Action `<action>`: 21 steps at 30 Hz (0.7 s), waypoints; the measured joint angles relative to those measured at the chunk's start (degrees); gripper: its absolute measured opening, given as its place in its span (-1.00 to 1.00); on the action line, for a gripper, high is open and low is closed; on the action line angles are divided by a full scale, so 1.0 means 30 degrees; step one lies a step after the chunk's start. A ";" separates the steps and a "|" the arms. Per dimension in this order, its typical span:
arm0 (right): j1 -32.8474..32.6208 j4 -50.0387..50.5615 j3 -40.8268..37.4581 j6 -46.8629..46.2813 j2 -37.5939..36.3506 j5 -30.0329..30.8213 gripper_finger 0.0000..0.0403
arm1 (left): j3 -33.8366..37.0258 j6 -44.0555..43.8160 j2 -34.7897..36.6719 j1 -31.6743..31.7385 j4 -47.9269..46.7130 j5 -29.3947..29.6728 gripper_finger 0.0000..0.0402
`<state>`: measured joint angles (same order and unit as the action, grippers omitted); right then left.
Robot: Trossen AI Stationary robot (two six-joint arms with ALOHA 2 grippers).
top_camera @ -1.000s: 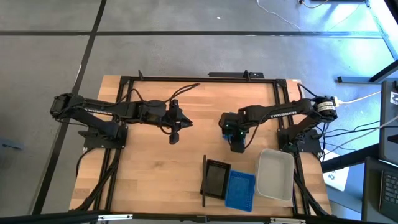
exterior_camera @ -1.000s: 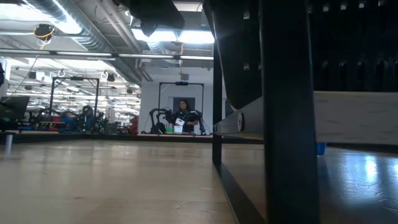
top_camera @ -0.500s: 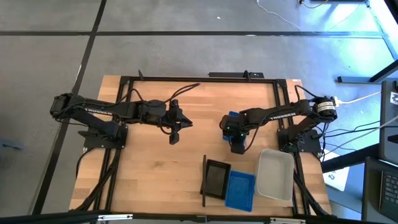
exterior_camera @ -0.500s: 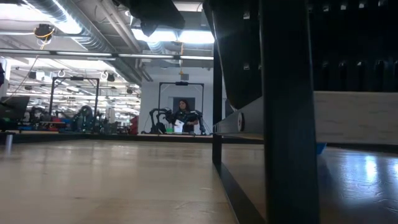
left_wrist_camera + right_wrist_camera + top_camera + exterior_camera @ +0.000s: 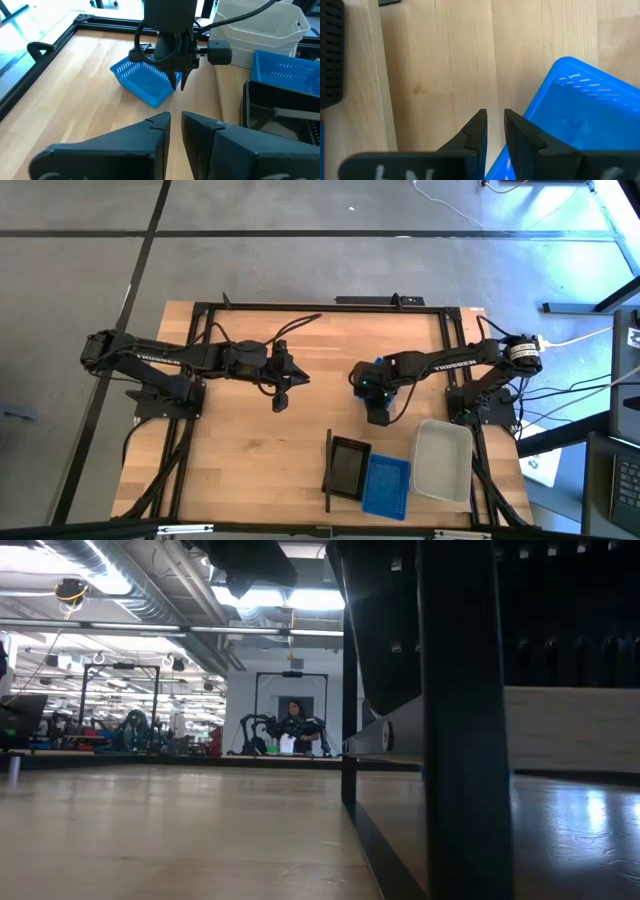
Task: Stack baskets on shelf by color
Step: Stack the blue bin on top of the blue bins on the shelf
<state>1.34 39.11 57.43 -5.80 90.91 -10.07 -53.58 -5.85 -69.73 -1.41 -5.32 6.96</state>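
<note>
right gripper [image 5: 177, 82] hangs mid-table, fingers slightly apart over the rim of a blue basket [image 5: 145, 85], flat on the table [image 5: 250, 440]. black basket [image 5: 349, 466], blue basket [image 5: 386, 483] and white basket [image 5: 443, 459] sit on the shelf [image 5: 400, 442]. left gripper [image 5: 281, 402] waits, fingers nearly together, empty.

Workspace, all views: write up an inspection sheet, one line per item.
Surface: wooden table, black frame.
Job's things: shelf carries black basket, blue basket, white basket; another blue basket flat on the table under the right gripper.
Clutter: nothing seen.
Grippers: right gripper part open above the basket's rim, empty; left gripper waits mid-table, jaws nearly closed, empty.
Cables: on both arms and on the floor.
Surroundings: person far behind.
</note>
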 joint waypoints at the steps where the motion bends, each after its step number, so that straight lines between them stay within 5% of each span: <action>1: 0.0000 0.0002 0.0000 -0.0141 0.0000 -0.0003 -0.68 | 0.0005 0.0002 0.0000 0.0000 0.0000 0.0000 -0.81; 16: -0.0007 0.0103 0.0846 -0.2020 0.0000 0.1066 -0.68 | 0.0001 0.0000 0.0000 -0.0007 0.0000 0.0000 -0.81; 21: -0.0006 0.1671 0.1950 -0.3668 -0.0007 0.2959 -0.70 | 0.0004 0.0000 0.0000 -0.0007 0.0000 0.0000 -0.81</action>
<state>1.33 44.12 63.28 -16.80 90.89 -1.19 -53.57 -5.85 -69.73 -1.43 -5.32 6.96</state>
